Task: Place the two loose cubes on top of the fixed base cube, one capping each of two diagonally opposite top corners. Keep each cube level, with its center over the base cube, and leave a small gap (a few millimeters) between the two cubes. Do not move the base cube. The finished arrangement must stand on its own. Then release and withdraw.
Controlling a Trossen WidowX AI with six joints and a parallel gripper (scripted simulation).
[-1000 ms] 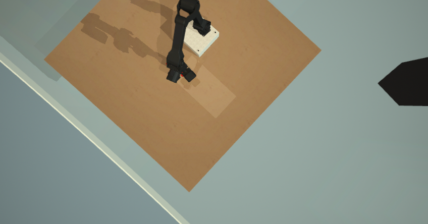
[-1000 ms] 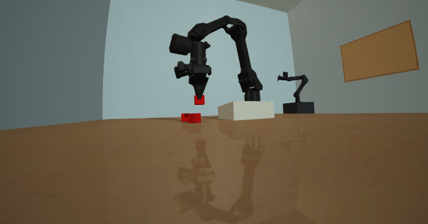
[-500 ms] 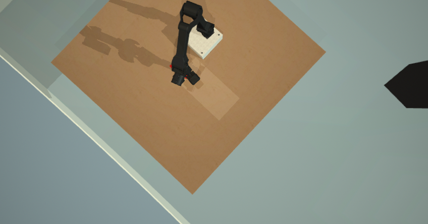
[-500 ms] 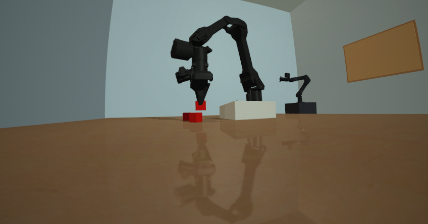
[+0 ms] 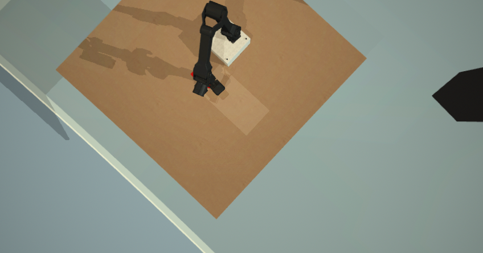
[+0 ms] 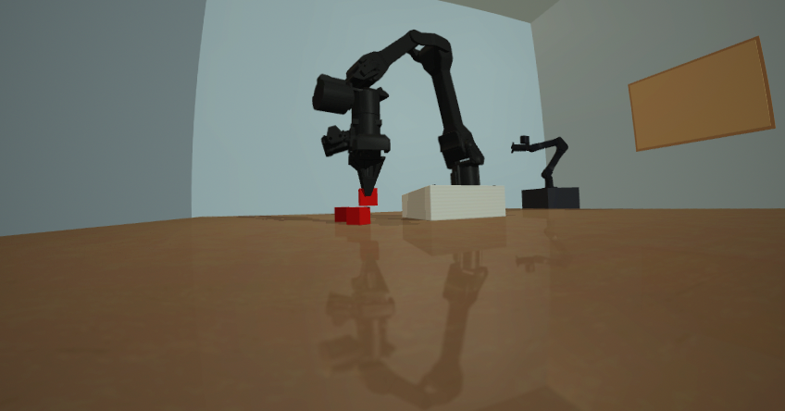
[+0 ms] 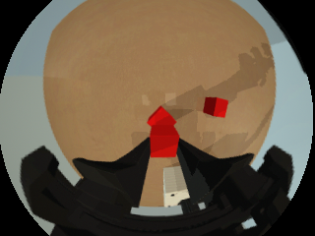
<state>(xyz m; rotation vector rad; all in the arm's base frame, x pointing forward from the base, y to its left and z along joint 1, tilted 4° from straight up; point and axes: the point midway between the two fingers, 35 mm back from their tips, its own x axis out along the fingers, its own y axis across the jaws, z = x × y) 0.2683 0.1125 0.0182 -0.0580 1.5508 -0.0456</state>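
My gripper [image 6: 367,192] [image 7: 163,140] points down and is shut on a red cube [image 6: 367,199] [image 7: 163,144], held raised off the table. Two more red cubes stand apart on the table. In the wrist view one cube [image 7: 161,117] lies just beyond the held cube, turned about 45 degrees to it and partly hidden; the other cube [image 7: 217,107] is to the right. In the exterior view the front cube [image 6: 358,217] overlaps the rear cube [image 6: 340,214], and a thin gap shows below the held cube. The arm hides most of the cubes in the top view. I cannot tell which is the base.
The white mounting block [image 5: 228,55] [image 6: 467,203] [image 7: 173,179] of the arm stands to the right of the cubes in the exterior view. The brown table [image 5: 216,169] [image 6: 220,307] has open edges. A second small arm [image 6: 554,156] stands in the far background.
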